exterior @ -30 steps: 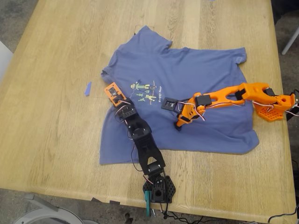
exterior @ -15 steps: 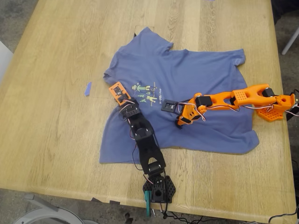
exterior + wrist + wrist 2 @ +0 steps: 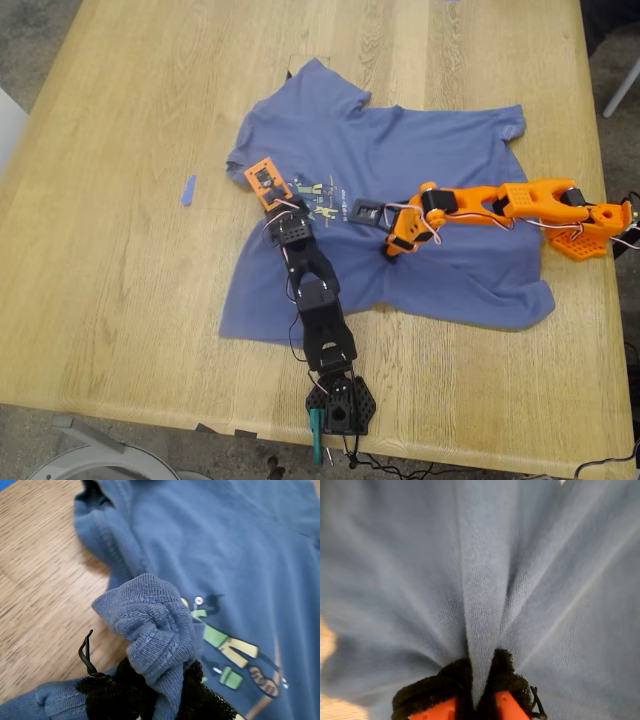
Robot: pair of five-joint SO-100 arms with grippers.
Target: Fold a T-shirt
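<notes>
T-shirt (image 3: pixel 400 190) lies spread on the bench (image 3: pixel 120 300); my first claw (image 3: pixel 160 690) is clamped on a bunched ribbed hem; my second claw (image 3: pixel 480 695) pinches a fabric ridge. Fold step appears underway; next, carry both grips across together.

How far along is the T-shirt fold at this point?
Early. No fold is finished: the T-shirt lies spread print-up on the table. In hand: my first gripper pinches a bunched hem beside the print, and my second gripper pinches a ridge of cloth mid-shirt. Every fold is left.
</notes>
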